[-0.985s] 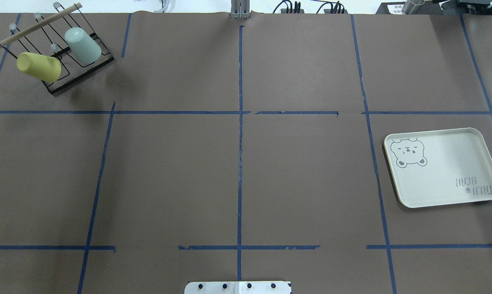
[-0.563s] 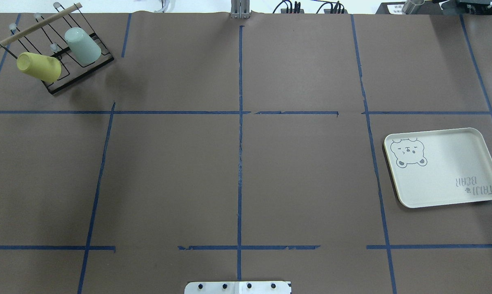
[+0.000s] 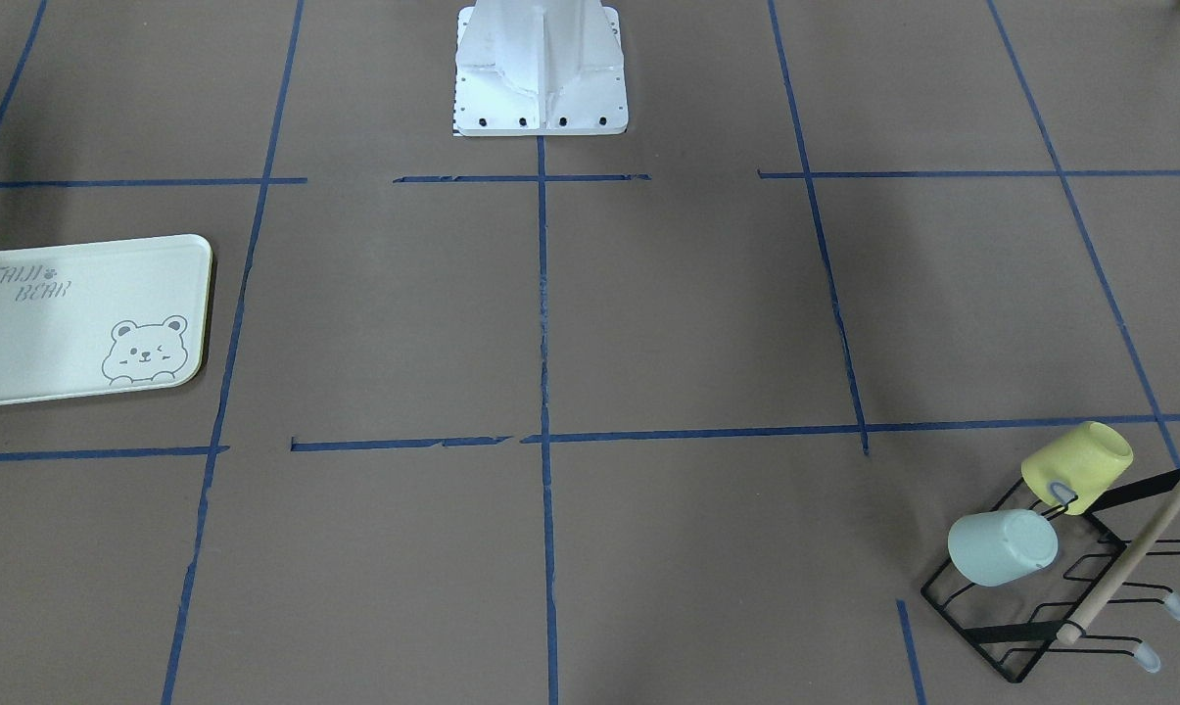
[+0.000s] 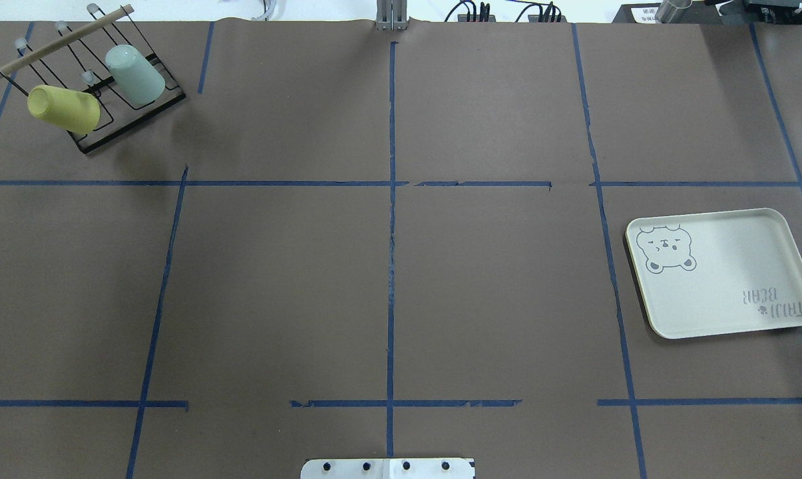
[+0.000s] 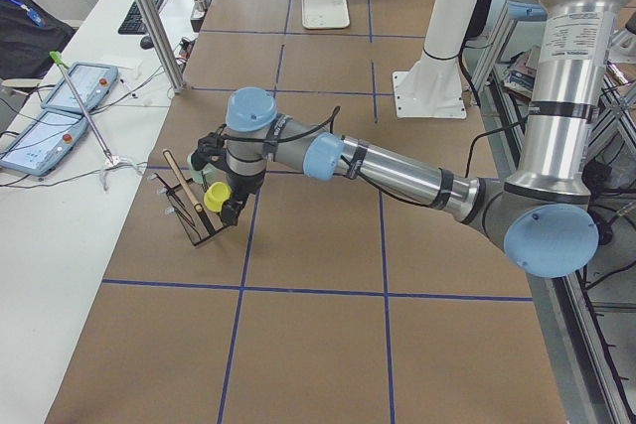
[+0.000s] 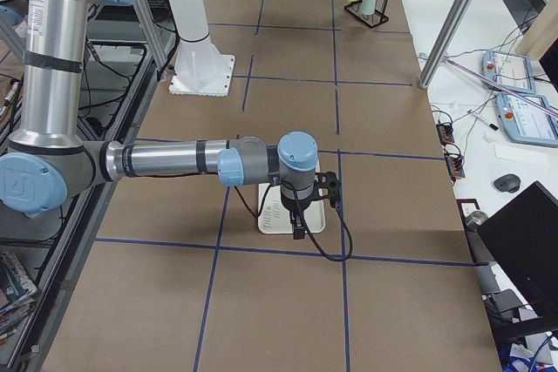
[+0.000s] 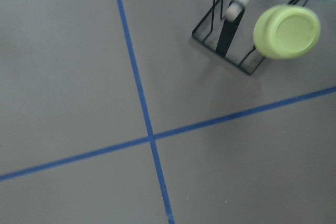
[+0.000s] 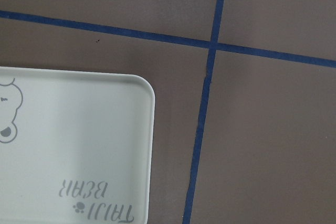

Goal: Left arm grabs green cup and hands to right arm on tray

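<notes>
The green cup (image 4: 134,74) hangs tilted on a peg of a black wire rack at the table's far left corner; it also shows in the front view (image 3: 1001,548). The tray (image 4: 723,273) lies flat on the right side and holds nothing. My left gripper (image 5: 227,208) shows only in the exterior left view, hovering over the rack; I cannot tell whether it is open or shut. My right gripper (image 6: 301,224) shows only in the exterior right view, above the tray (image 6: 268,222); I cannot tell its state either. The right wrist view shows a corner of the tray (image 8: 73,145).
A yellow cup (image 4: 64,108) hangs on the same rack (image 4: 61,41) beside the green one; the left wrist view looks down on the bottom of this yellow cup (image 7: 286,31). Blue tape lines divide the brown table. The robot's white base plate (image 3: 541,69) sits at the near middle edge.
</notes>
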